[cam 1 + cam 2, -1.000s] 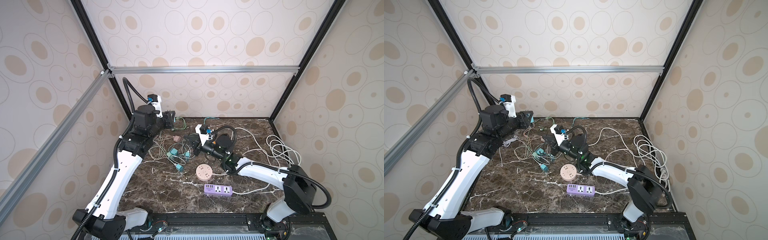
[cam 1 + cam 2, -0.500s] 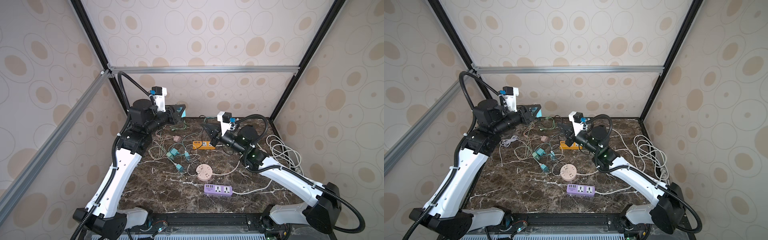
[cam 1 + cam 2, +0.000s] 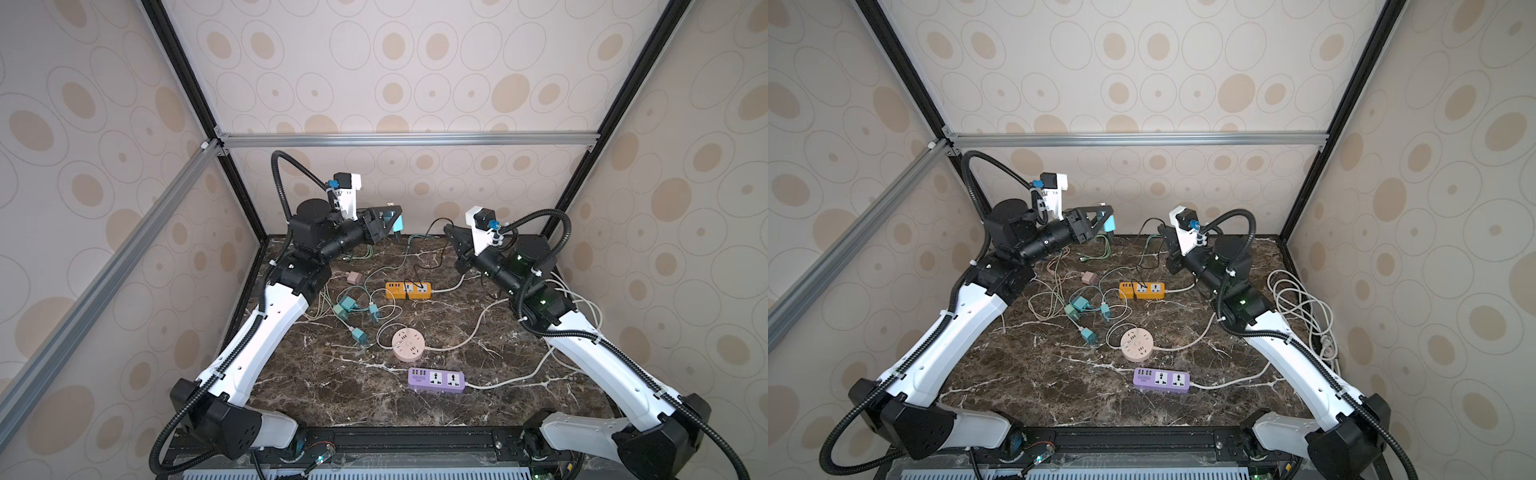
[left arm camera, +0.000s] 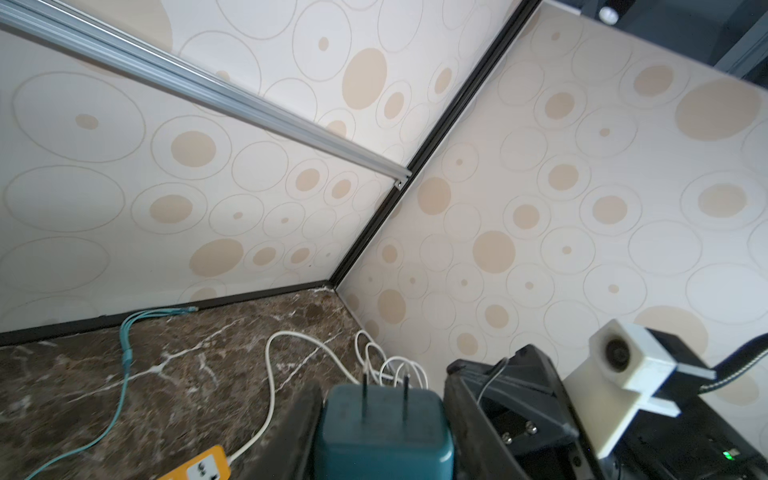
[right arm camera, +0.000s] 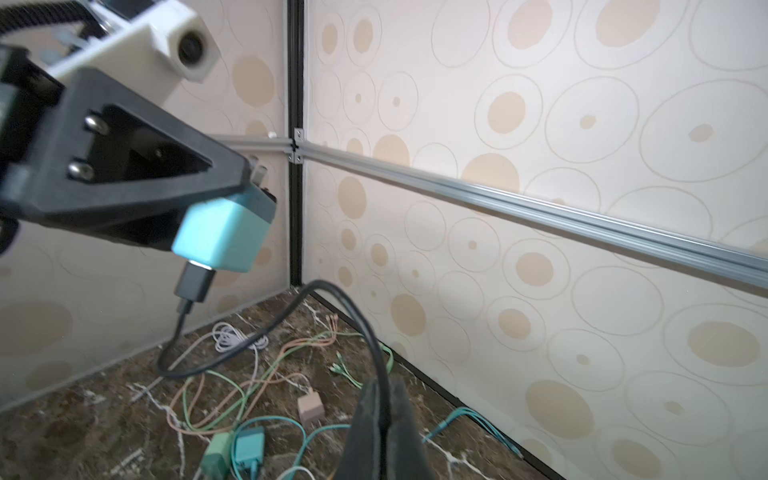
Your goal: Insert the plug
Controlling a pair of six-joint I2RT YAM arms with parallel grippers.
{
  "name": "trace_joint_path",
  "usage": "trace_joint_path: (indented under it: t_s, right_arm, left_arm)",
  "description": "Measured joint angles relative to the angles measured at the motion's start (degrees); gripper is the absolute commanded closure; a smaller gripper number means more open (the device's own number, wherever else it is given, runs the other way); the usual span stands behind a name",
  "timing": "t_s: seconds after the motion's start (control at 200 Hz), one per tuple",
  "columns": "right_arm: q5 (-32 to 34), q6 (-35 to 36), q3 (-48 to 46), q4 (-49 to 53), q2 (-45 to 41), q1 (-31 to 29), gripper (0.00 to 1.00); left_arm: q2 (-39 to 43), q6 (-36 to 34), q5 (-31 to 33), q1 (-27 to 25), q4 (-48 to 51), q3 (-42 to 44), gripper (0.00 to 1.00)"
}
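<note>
- The left gripper (image 3: 392, 218) is raised above the back middle of the marble table (image 3: 332, 390). Its jaws are partly open and clamp the teal plug (image 3: 397, 224); in the left wrist view the two prongs of the plug point away from the gripper.
- A group of loose teal chargers (image 3: 349, 305) with thin cables lies on the table below it.
- The orange power strip (image 3: 408, 290) lies flat near the middle of the table, with the round pink socket (image 3: 408, 344) and the purple power strip (image 3: 436, 379) nearer to the front.
- A black cable (image 5: 332, 299) hangs from the bottom of the plug.
- The right gripper (image 3: 449, 230) is in the air at the back, fully closed, and pinches this black cable.
- A coil of white cable (image 3: 1300, 307) lies by the right wall.
</note>
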State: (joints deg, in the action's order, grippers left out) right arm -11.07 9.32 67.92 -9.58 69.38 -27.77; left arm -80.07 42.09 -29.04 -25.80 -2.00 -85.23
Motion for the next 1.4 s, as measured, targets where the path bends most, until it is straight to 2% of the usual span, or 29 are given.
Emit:
trace_joint_path:
  t_s: [0.165,0.365,0.485,0.62,0.645,0.69,0.73,0.85,0.95,1.045,1.185,1.306,1.401]
  right_arm:
    - [-2.99,3.91,0.0,7.28,0.2,8.63,1.0]
    - [-6.19,3.32,-1.97,12.61,0.2,17.35,1.0]
    - [-7.23,1.6,-5.35,16.41,0.9,19.02,0.92]
    - [-6.86,-1.22,-9.25,20.2,2.49,19.02,0.72]
    - [-6.47,-1.22,-9.92,20.81,2.58,18.99,0.64]
    - [-5.6,-2.93,-10.99,22.1,2.6,19.02,0.44]
    - [-4.55,-3.63,-11.56,23.15,2.58,19.02,0.34]
    - [-1.84,-6.49,-11.67,27.12,1.64,19.02,0.18]
    - [-1.11,-8.63,-11.74,30.64,-1.18,19.02,0.17]
    - [-2.84,-12.83,-14.78,29.38,-6.58,19.02,0.18]
    - [-12.92,-23.32,-25.46,17.51,-13.73,18.86,0.24]
    - [-19.98,-31.12,-32.79,4.72,-12.66,17.03,0.28]
    - [-22.51,-32.35,-33.62,0.13,-10.36,12.59,0.28]
  left_arm:
    - [-7.02,8.02,2.8,-4.42,-9.18,2.56,1.0]
    - [-18.43,18.67,5.29,-8.94,-16.09,4.02,1.0]
    - [-24.57,26.82,4.98,-9.75,-20.39,5.95,1.0]
    - [-30.8,36.44,4.5,-9.77,-25.94,9.84,1.0]
    - [-31.91,37.77,4.42,-9.79,-26.69,10.14,1.0]
    - [-34.01,40.15,4.33,-9.79,-28.09,10.56,1.0]
    - [-35.3,41.97,4.35,-9.79,-29.33,10.95,1.0]
    - [-36.76,46.36,4.74,-10.01,-32.28,12.5,1.0]
    - [-36.83,48.48,4.98,-10.21,-34.23,12.68,1.0]
    - [-36.83,49.77,5.01,-10.21,-35.3,12.66,1.0]
    - [-36.94,51.36,5.16,-10.21,-35.63,12.66,1.0]
    - [-36.94,51.93,5.4,-10.21,-35.63,12.66,1.0]
    - [-36.94,52.39,5.64,-10.21,-35.63,12.66,1.0]
